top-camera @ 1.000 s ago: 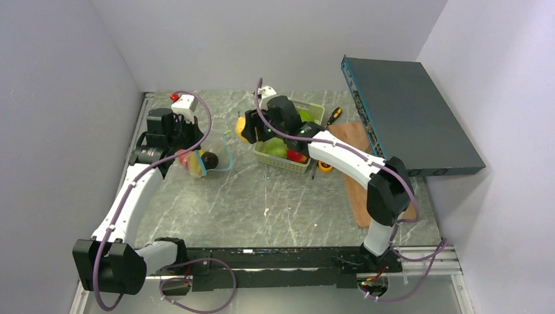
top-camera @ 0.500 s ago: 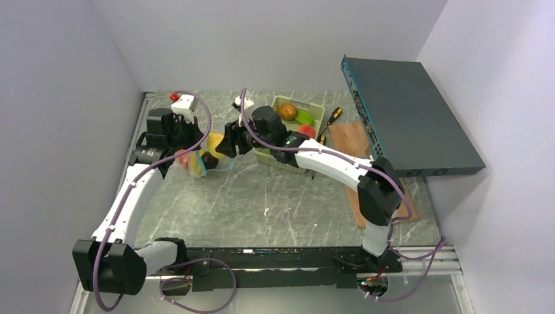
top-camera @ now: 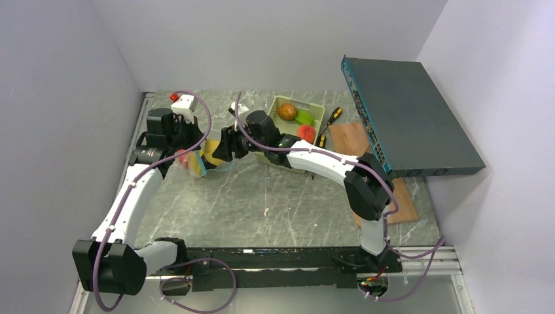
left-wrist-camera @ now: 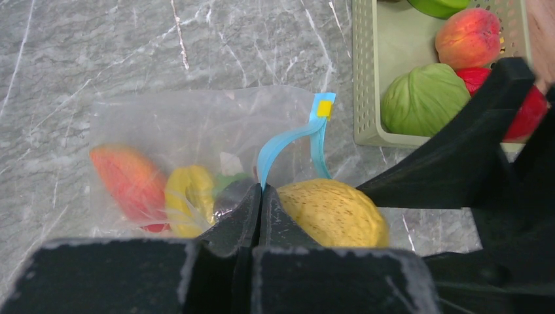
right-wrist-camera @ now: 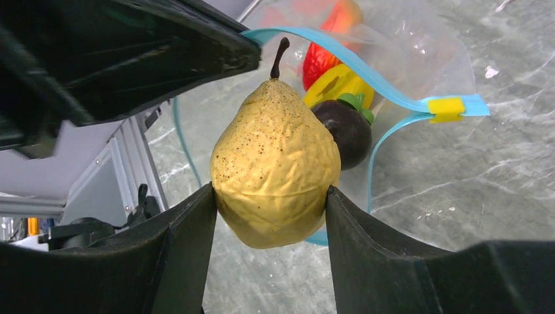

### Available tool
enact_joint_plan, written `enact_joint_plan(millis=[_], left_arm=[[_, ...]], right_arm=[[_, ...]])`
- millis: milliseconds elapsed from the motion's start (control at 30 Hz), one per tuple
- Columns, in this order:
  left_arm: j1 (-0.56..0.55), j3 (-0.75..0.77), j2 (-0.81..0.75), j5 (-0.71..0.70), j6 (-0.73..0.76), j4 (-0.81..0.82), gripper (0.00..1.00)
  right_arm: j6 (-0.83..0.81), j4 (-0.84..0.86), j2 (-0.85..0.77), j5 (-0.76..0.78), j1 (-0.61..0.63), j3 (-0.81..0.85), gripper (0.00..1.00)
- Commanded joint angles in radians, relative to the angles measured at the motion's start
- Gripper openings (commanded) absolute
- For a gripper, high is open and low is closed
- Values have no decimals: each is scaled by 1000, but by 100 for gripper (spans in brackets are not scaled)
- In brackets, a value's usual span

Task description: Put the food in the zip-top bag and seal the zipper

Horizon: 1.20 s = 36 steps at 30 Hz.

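Tabletop (top-camera: pixel 262 196), far left corner: left gripper (left-wrist-camera: pixel 260 196) pinches the blue zipper (left-wrist-camera: pixel 288 137) of the clear zip-top bag (left-wrist-camera: pixel 196 124), which holds red, yellow and dark toy fruits (left-wrist-camera: pixel 131 180). Right gripper (right-wrist-camera: pixel 269 193) clamps a speckled yellow pear (right-wrist-camera: pixel 275 150) at the bag's open mouth. Pale green basket (left-wrist-camera: pixel 358 78) with more toy food (left-wrist-camera: pixel 424 98) sits just to the right.

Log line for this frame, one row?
left gripper: shut on zipper | right gripper: holding pear at zip-top bag mouth | basket: holds food

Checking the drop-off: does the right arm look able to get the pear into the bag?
Probably yes: the left gripper pinches the zipper, so the bag gapes open, and the pear in the right gripper sits at its mouth, nothing between.
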Motion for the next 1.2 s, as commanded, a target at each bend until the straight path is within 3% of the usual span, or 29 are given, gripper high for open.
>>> enact_joint_plan(millis=[0,367,433,533,700,933,1167], left_arm=[[-2,16,-36,2,14,28,0],[-2,14,-45,5,14,32,0],[-2,12,-49,2,14,34,0],[-2,11,-53,-3,13,36,0],[-2,9,-60,-15,8,38,0],[-2,9,-64,-29,7,38,0],[-2,14,-59,-25,7,34,0]], right_arm=[[38,48,54,-2,4,60,4],[62,21,187,83,4,226,28],[63,6,217,96,4,269,38],[75,7,233,110,4,290,67],[73,-21,218,129,3,295,87],[37,-81,123,153,3,229,86],[0,-115,0,173,0,92,73]])
